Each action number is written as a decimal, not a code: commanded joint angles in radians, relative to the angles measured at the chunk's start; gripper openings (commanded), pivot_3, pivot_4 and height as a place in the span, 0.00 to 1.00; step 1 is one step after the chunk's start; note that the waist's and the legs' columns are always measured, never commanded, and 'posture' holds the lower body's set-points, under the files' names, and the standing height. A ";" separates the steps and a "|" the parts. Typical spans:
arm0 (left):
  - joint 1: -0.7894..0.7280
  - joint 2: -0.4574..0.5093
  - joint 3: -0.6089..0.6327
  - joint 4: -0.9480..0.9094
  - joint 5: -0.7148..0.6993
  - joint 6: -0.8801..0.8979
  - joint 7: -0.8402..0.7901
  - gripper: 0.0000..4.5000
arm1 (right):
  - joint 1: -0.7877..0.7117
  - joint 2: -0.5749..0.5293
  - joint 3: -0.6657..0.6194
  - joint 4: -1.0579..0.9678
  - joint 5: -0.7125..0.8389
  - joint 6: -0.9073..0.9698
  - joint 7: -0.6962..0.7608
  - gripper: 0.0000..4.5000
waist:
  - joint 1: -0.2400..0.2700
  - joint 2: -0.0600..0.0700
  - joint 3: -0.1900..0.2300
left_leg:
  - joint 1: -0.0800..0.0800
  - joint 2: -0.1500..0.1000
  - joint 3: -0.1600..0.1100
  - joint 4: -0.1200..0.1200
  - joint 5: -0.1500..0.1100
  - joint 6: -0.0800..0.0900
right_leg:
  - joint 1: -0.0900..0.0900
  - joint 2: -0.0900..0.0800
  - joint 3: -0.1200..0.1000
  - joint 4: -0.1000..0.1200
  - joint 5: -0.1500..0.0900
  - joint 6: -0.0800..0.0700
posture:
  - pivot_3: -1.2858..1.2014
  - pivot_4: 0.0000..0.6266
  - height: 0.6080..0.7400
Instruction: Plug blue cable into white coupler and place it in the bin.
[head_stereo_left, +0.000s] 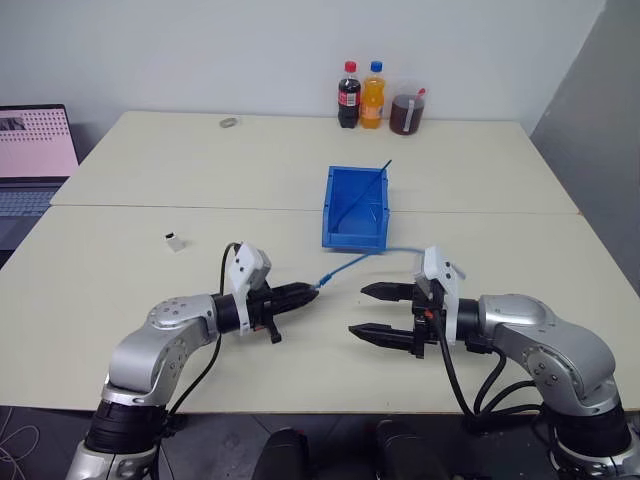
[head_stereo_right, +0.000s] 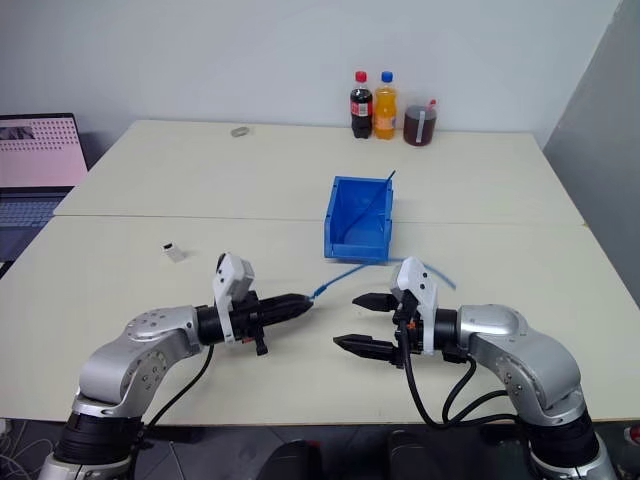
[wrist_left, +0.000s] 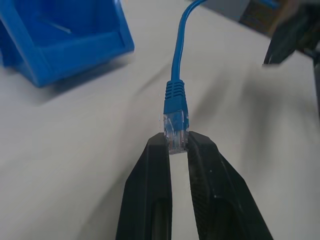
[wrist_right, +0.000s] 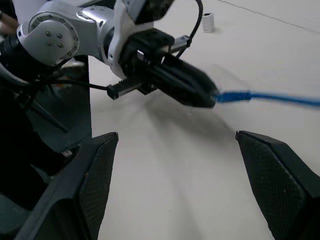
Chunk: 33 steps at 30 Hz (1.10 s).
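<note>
Left wrist view: our left gripper (wrist_left: 176, 145) is clenching the blue cable (wrist_left: 176, 100) plug; our right gripper (head_stereo_left: 378, 311) is hanging released.

- My left gripper (wrist_left: 176, 146) is clamped on the clear plug at the end of the blue cable (wrist_left: 176, 75), both black fingers (wrist_left: 150, 190) pressing its sides.
- The cable runs away from the plug over the pale table (wrist_left: 75, 160).
- The bin (wrist_left: 65, 40) sits near the cable, not touching it.
- A dark, blurred shape (wrist_left: 292, 35) shows beyond the cable.
</note>
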 joint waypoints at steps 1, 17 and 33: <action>-0.027 -0.008 0.055 -0.078 -0.151 0.109 0.013 0.04 | 0.015 0.077 -0.062 -0.009 0.077 0.038 -0.111 0.89 | -0.002 0.000 0.000 | 0.000 0.000 0.000 0.000 0.000 0.000 | 0.000 0.000 0.000 0.000 0.000 0.000 | 0.52 0.24 1.00; -0.062 -0.010 0.080 -0.110 -0.317 0.192 0.081 0.04 | -0.092 0.311 -0.152 0.161 0.288 0.093 -0.321 0.89 | -0.001 0.000 0.000 | 0.000 0.000 0.000 -0.001 0.000 0.000 | -0.001 0.001 0.002 0.000 0.000 0.000 | 0.52 0.24 1.00; -0.035 0.012 0.074 -0.126 -0.337 0.186 0.084 0.04 | -0.130 0.331 -0.135 0.219 0.354 0.081 -0.334 0.42 | -0.001 0.000 0.000 | -0.001 0.000 0.000 -0.001 0.000 0.000 | -0.002 0.001 0.003 -0.001 0.000 0.000 | 0.52 0.24 1.00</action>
